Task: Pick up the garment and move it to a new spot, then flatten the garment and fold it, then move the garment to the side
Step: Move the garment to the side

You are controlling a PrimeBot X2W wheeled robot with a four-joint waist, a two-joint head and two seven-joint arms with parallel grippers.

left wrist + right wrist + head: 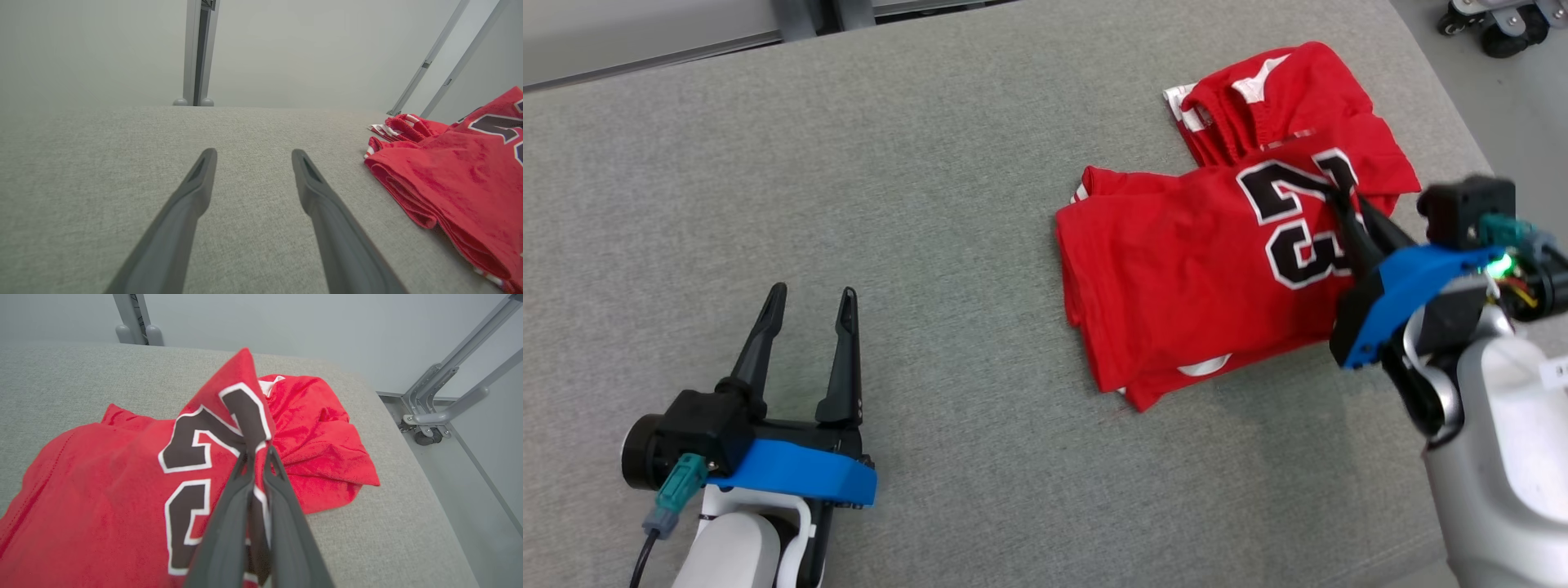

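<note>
The garment is a red jersey with black, white-edged numbers, folded in layers and partly lifted off the right half of the grey table. My right gripper is shut on a pinch of its printed cloth. In the right wrist view the fabric stands up in a peak above that gripper, with the cloth squeezed between its fingers. My left gripper rests open over bare table at the lower left, well away from the jersey. Through the left wrist camera its fingers spread wide with nothing between them, and the jersey lies off to the right.
The grey cloth-covered table has free room across its left and middle. Its right edge runs close beside the jersey. A metal frame with a caster stands on the floor beyond that edge. An upright metal post rises behind the table.
</note>
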